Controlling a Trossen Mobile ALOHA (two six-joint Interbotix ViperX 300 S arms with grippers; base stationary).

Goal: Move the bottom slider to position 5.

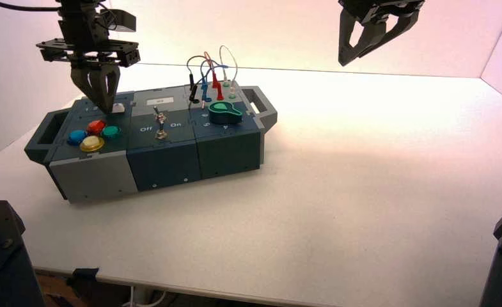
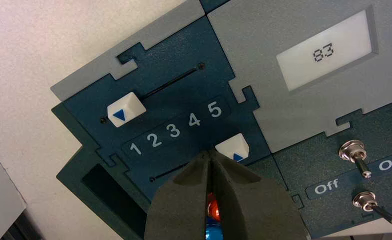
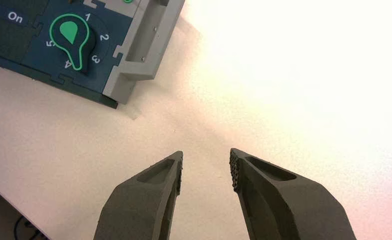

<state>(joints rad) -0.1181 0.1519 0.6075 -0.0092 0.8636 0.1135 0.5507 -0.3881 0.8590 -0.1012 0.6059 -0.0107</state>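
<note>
Closed fingers point(image 2: 184, 197) of the left gripper point(image 2: 209, 154) have the bottom slider point(image 2: 233, 146) just beside their tips.

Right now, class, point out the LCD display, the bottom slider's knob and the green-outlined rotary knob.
LCD display point(image 2: 328, 52): left wrist view, its pale screen.
Bottom slider's knob point(image 2: 235, 144): left wrist view, its white top.
Green-outlined rotary knob point(image 3: 69, 32): right wrist view, its green teardrop mark.

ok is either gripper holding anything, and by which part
Nothing is held: the left gripper is shut beside the white slider, and the right gripper is open, empty.
</note>
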